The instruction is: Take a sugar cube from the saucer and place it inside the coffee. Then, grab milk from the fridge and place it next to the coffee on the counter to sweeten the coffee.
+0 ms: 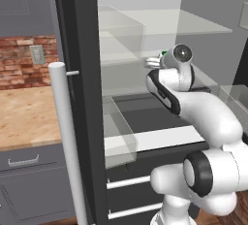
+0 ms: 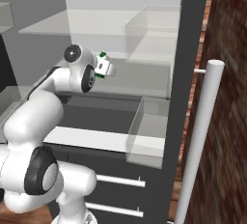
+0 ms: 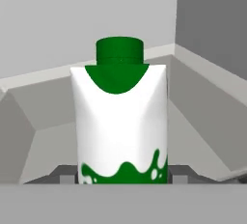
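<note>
Standing at far left in the left base view: brick backsplash (image 1: 22, 61) and the tan wood-look counter (image 1: 26, 117), with no mug or saucer showing on the visible stretch. Rising next, the fridge door's long silver bar handle (image 1: 68, 141), door swung wide. Opening beyond it, the fridge (image 1: 131, 40) with pale interior, clear glass shelves (image 1: 189, 23) and a clear door bin (image 1: 118, 136). Reaching in at mid-shelf height, the white arm with the gripper (image 1: 156, 62) pointing into the cavity; a speck of green peeking past the wrist. Repeating in the right base view: gripper (image 2: 107, 67) extended toward the back wall, green marks beside the hand. Sitting dead centre in the hand view, the milk carton (image 3: 120, 117), upright, green cap on top, green splash along the base, resting on the pale shelf floor near a rear corner. Flanking the carton's base, the two dark finger tips (image 3: 65, 174), one at each side, tight against its walls; jaws half-spread, seemingly bracketing or lightly clamping the carton, yet actual squeeze impossible to confirm from here. Judging risks: gripping low on a tall, smooth carton, so tipping or pivoting during withdrawal; slipping if contact is only grazing; clipping the glass shelf above or the door bin while backing out; knocking the carton toward the rear wall if pushed instead of pinched.
</note>
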